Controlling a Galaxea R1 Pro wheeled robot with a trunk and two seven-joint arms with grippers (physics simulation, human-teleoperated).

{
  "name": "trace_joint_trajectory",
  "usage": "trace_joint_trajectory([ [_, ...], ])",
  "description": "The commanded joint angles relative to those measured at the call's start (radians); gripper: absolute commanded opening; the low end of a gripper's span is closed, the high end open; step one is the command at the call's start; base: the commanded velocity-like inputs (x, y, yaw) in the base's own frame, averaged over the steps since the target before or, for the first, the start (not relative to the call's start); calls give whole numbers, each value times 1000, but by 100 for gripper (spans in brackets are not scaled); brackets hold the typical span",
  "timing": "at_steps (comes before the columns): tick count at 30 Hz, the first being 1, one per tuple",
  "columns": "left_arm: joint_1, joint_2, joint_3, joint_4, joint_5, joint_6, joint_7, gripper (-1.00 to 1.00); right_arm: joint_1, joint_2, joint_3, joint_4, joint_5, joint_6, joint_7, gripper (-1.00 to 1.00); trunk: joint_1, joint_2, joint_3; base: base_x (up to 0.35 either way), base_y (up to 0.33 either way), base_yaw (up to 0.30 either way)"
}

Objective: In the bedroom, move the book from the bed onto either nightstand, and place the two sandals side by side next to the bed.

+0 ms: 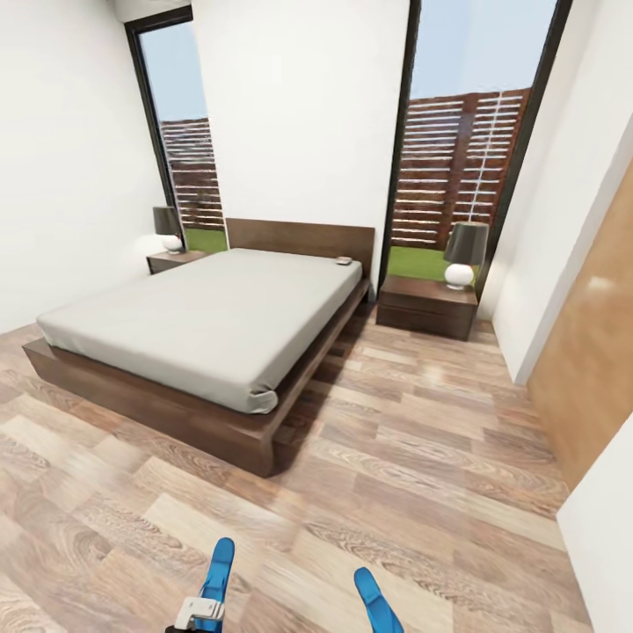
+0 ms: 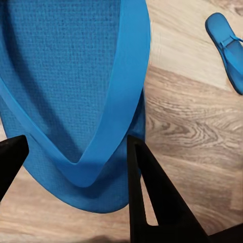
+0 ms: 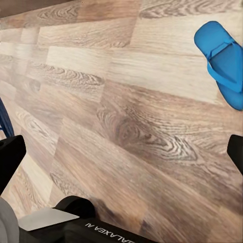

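Note:
Two bright blue sandals are in front of me, one (image 1: 217, 571) to the left and one (image 1: 375, 601) to the right. My left gripper (image 2: 76, 143) holds the left sandal (image 2: 76, 86), its black fingers (image 2: 152, 197) standing either side of the strap's end; the other sandal (image 2: 228, 48) lies apart. Over bare planks my right gripper (image 3: 121, 152) is open, with the right sandal (image 3: 223, 63) off to one side. The bed (image 1: 202, 321) stands ahead, and the book (image 1: 343, 260) rests on it near the headboard. A nightstand (image 1: 428, 305) flanks it on the right and another (image 1: 176, 259) on the left.
Each nightstand carries a lamp, one on the right (image 1: 463, 253) and one on the left (image 1: 168, 228). Two tall windows break the far white wall. A wooden panel (image 1: 589, 369) lines the right side. Open floor runs between the bed and the right wall.

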Motion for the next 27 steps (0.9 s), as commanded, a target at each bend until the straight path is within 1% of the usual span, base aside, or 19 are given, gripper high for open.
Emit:
trace_joint_trajectory([
  [1, -1, 0, -8, 1, 8, -4, -3, -100, 0, 0, 1, 0, -3, -1, 3, 100, 0, 0, -1, 30, -13, 232],
  [19, -1, 0, -8, 1, 8, -4, -3, -100, 0, 0, 1, 0, -3, -1, 3, 100, 0, 0, -1, 3, -1, 279],
  [27, -1, 0, -8, 1, 8, -4, -3, -100, 0, -1, 0, 0, -3, -1, 3, 100, 0, 0, -1, 0, 0, 43],
])
